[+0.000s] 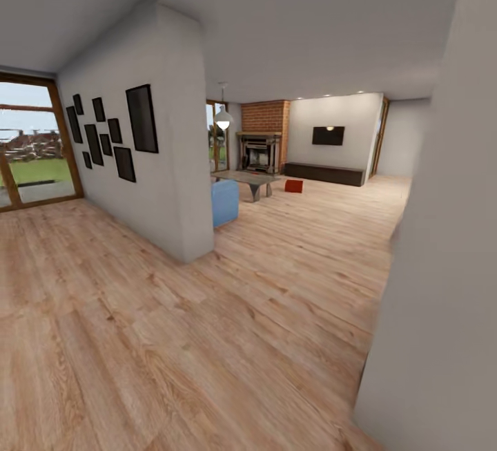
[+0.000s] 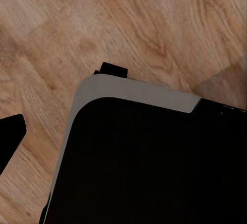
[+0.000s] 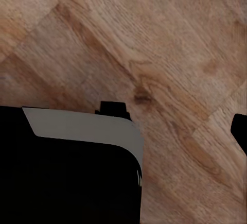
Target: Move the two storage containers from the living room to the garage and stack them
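One red-orange storage container [image 1: 294,186] sits far ahead on the light wood floor of the living room, just right of the glass coffee table [image 1: 248,179]. In the left wrist view a dark fingertip [image 2: 10,137] of my left gripper pokes in at the frame edge over wood planks. The right wrist view has a similar dark fingertip [image 3: 240,131] at its edge. Nothing is seen held by either gripper, and their jaws are mostly out of frame. Both wrist views look down on my black base with its grey rim [image 2: 128,90].
A white partition wall [image 1: 166,161] with black picture frames juts in on the left. A blue sofa end [image 1: 225,202] stands behind it. A grey wall edge [image 1: 442,264] is close on the right. A brick fireplace [image 1: 262,140], a TV wall and glass doors [image 1: 31,147] lie beyond.
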You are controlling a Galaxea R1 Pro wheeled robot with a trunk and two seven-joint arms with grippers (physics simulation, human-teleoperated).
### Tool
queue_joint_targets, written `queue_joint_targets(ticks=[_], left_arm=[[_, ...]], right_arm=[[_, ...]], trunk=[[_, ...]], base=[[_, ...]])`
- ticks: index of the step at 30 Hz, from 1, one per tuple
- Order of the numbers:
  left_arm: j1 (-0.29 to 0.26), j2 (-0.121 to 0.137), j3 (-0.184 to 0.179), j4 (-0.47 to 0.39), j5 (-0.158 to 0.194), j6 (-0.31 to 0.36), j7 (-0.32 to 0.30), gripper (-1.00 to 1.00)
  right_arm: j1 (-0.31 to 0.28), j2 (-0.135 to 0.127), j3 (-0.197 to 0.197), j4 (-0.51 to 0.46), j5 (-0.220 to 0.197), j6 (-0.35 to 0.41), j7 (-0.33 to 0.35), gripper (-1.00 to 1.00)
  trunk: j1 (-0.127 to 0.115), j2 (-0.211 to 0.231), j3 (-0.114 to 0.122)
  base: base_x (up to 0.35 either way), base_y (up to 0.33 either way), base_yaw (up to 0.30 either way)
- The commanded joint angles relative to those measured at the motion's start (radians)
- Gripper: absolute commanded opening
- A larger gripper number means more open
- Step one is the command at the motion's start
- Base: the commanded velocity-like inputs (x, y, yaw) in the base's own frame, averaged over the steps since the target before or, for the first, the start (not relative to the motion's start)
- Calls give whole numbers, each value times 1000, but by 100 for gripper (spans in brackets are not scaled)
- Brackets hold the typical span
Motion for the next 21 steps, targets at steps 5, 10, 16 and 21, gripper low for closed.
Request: queue_joint_targets(ticks=[5,10,16,21], left_arm=[[0,0,6,-1,2,-2,0,100],[0,0,5,0,2,-2,0,100],[0,1,7,0,3,0,0,100],[0,1,7,0,3,6,0,100]], right_arm=[[-1,1,9,3,-10,-7,-2,100],[-1,1,9,3,-10,-7,-2,100],[-1,1,9,3,-10,-7,-2,100],[-1,0,9,3,-10,-7,-2,100]], trunk=[[1,-1,-1],[1,-1,-1],[1,-1,-1],[1,-1,-1]], base=[[324,0,269],[324,0,273],[324,0,233],[324,0,29]])
